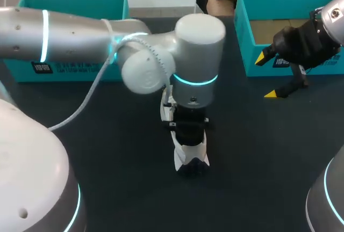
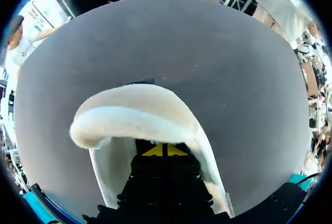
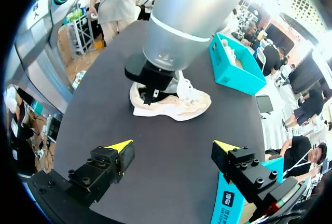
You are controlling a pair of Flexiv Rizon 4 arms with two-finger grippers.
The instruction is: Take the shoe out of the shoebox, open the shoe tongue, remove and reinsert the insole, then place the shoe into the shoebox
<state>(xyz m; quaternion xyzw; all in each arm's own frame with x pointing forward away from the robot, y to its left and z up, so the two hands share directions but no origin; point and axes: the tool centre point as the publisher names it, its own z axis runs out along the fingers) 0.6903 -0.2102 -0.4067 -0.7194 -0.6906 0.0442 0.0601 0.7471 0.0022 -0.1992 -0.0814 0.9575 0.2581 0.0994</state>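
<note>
A white and cream shoe (image 1: 189, 154) lies on the dark table near the middle, and in the right wrist view the shoe (image 3: 181, 105) has its laces up. My left arm stands over its heel end. In the left wrist view my left gripper (image 2: 165, 150) is shut inside the shoe's cream, fuzzy-edged collar (image 2: 140, 112), which arches up ahead of the yellow tips. My right gripper (image 1: 270, 75) hangs open and empty at the right, in front of the teal shoebox (image 1: 290, 66). Its fingers (image 3: 116, 154) stand wide apart, well short of the shoe.
A second teal box (image 1: 70, 6) stands at the back left, also seen beyond the shoe as a teal box (image 3: 233, 73) with something white inside. My left arm's thick elbow (image 1: 199, 44) and cable hang over the table's middle.
</note>
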